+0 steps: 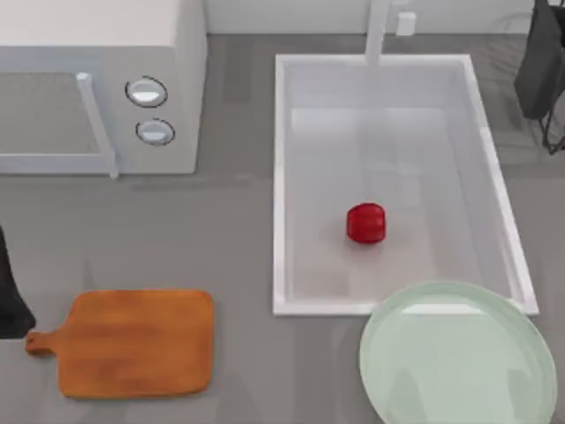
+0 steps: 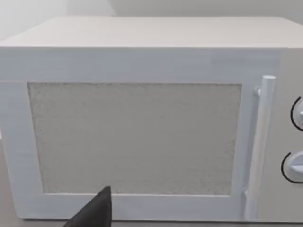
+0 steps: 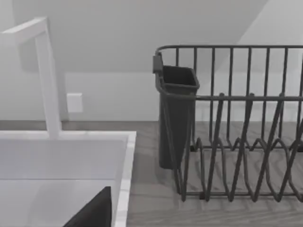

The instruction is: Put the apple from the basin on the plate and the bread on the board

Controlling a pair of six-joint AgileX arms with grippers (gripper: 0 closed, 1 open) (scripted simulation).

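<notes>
The red apple [image 1: 365,223] lies on the floor of the white basin [image 1: 281,177], toward its near end. The pale green plate [image 1: 459,362] sits just in front of the basin at the table's right and holds nothing. The orange-brown board [image 1: 137,343] lies bare at the front left, its handle pointing left. The bread is out of view. My left arm [image 1: 9,296] is parked at the table's left edge beside the board's handle. A dark part of my left gripper [image 2: 94,213] faces the microwave door. A dark part of my right gripper [image 3: 94,210] hangs over the basin's rim [image 3: 124,179].
A white microwave [image 1: 97,79] with two round knobs stands at the back left, its door [image 2: 135,137] shut. The faucet [image 1: 378,31] rises behind the basin. A dark wire dish rack [image 3: 236,127] with a cup holder stands at the back right [image 1: 540,71].
</notes>
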